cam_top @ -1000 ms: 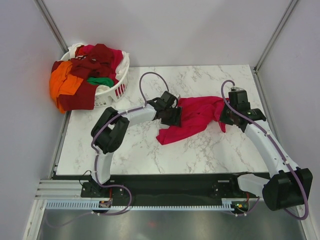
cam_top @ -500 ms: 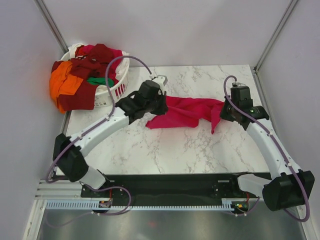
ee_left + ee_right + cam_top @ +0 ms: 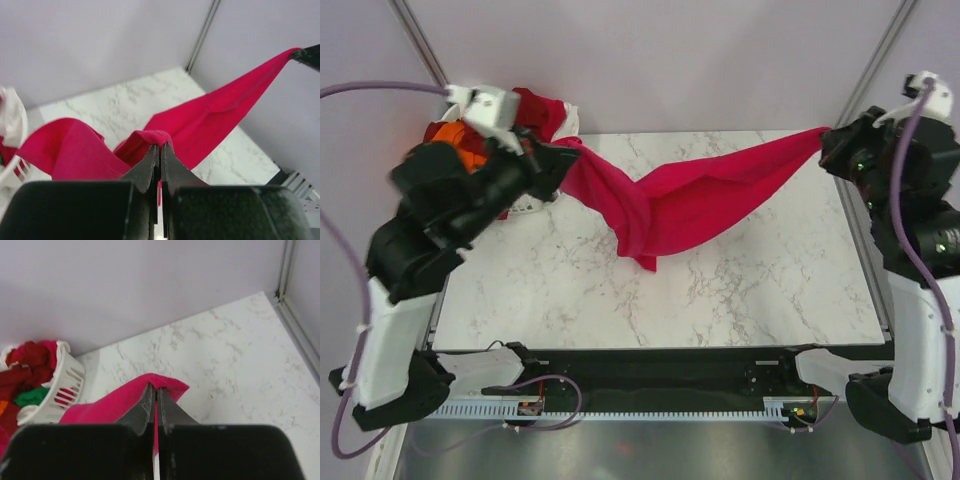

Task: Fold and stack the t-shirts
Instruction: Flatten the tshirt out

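A crimson-pink t-shirt (image 3: 690,195) hangs stretched in the air between my two raised arms, sagging to a low point over the middle of the marble table (image 3: 740,300). My left gripper (image 3: 552,158) is shut on its left end, high near the basket; in the left wrist view the cloth (image 3: 150,137) bunches over the closed tips of that gripper (image 3: 160,146). My right gripper (image 3: 828,140) is shut on the right end at the far right; its wrist view shows the hem (image 3: 160,381) pinched at the tips of that gripper (image 3: 155,388). Other t-shirts, maroon, green and orange, fill the basket (image 3: 30,375).
A white slotted laundry basket (image 3: 67,380) stands at the table's far left corner, mostly hidden behind my left arm in the top view. Grey walls with metal corner posts (image 3: 865,75) close in the back and sides. The table's right edge rail (image 3: 300,335) runs below my right gripper.
Both arms have risen and swung outward, lifting the crimson-pink t-shirt off the table and stretching it wide. The left gripper closed on the cloth at the start of this span.
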Motion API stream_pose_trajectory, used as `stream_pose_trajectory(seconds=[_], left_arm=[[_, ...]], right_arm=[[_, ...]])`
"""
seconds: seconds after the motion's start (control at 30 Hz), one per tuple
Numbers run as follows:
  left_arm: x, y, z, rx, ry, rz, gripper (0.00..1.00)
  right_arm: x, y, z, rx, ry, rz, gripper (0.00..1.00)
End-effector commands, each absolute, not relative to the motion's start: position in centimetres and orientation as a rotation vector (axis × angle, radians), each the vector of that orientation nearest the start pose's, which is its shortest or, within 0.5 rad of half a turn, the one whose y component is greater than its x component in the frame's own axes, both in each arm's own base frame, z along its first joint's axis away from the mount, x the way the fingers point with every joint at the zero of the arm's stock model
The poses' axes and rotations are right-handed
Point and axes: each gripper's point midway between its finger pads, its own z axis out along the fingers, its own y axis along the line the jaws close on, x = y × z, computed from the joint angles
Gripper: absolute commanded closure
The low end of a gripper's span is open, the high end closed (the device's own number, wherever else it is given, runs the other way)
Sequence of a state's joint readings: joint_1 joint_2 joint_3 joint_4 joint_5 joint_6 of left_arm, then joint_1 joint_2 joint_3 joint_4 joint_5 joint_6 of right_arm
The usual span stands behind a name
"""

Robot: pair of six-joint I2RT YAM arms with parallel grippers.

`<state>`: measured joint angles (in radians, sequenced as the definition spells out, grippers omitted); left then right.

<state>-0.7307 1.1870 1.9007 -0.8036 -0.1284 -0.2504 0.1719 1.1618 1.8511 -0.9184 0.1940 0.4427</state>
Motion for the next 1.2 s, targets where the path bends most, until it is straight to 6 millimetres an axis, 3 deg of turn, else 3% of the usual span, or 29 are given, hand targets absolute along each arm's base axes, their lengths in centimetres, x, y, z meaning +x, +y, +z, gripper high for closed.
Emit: stream_pose_trajectory(seconds=[0.0,0.03,0.1,0.13,0.23,0.33,0.37,0.4,0.47,0.5,0.6,0.67,0.77,0.8,0.83,0.9,0.97,1.07,1.1,1.17], left_arm=[[18.1,-15.6,56.2,0.418,1.442,-0.640,0.98],[15.7,-14.5,57.7,0.450,1.368,-0.676,0.98],[13.4,-13.6,58.9,0.508,1.288,-0.690,0.98],[11.2,-12.7,59.7,0.541,1.223,-0.720,0.98],[8.3,-11.5,60.4,0.596,1.133,-0.738,0.98],[7.9,-11.3,59.1,0.642,1.122,-0.707,0.98],[7.2,-10.8,58.7,0.638,1.115,-0.712,0.98],[8.4,-11.8,56.5,0.653,1.176,-0.714,0.98],[9.0,-11.8,53.7,0.606,1.252,-0.733,0.98],[12.1,-12.2,50.0,0.529,1.380,-0.673,0.98],[16.3,-12.8,43.8,0.387,1.601,-0.594,0.98],[17.6,-13.6,43.0,0.391,1.632,-0.565,0.98],[20.2,-14.1,45.6,0.383,1.596,-0.474,0.98],[19.6,-13.8,49.4,0.377,1.513,-0.498,0.98],[20.3,-14.8,50.3,0.403,1.506,-0.502,0.98],[18.6,-14.9,54.1,0.451,1.400,-0.554,0.98],[17.9,-14.5,54.9,0.461,1.363,-0.562,0.98],[18.7,-14.5,50.1,0.430,1.466,-0.548,0.98],[20.1,-15.3,44.6,0.436,1.599,-0.515,0.98],[20.2,-15.7,39.0,0.352,1.741,-0.563,0.98]], right_arm=[[24.7,-0.1,51.3,0.466,1.616,0.161,1.00],[23.5,-1.0,52.3,0.496,1.570,0.138,1.00],[20.6,-2.2,54.8,0.525,1.469,0.140,1.00],[19.6,-3.0,55.5,0.550,1.430,0.123,1.00],[16.3,-4.5,58.4,0.581,1.311,0.115,1.00],[15.1,-5.6,59.7,0.609,1.258,0.083,1.00],[15.5,-5.7,59.7,0.619,1.262,0.069,1.00],[15.8,-5.6,59.7,0.614,1.270,0.070,1.00],[17.0,-5.2,59.1,0.609,1.300,0.064,1.00],[17.5,-5.0,58.7,0.606,1.316,0.065,1.00],[20.5,-3.8,56.6,0.576,1.404,0.059,1.00],[22.9,-3.0,55.3,0.555,1.460,0.046,1.00],[25.2,-2.6,55.1,0.539,1.492,0.012,1.00],[25.4,-2.8,55.4,0.544,1.486,0.001,1.00],[25.0,-3.1,56.4,0.555,1.457,-0.001,1.00],[25.0,-3.5,56.7,0.572,1.443,-0.019,1.00],[25.0,-3.8,56.3,0.582,1.449,-0.041,1.00],[26.3,-3.5,53.0,0.571,1.524,-0.078,1.00],[26.8,-3.3,51.8,0.569,1.547,-0.079,1.00],[28.0,-2.8,48.4,0.555,1.615,-0.095,1.00]])
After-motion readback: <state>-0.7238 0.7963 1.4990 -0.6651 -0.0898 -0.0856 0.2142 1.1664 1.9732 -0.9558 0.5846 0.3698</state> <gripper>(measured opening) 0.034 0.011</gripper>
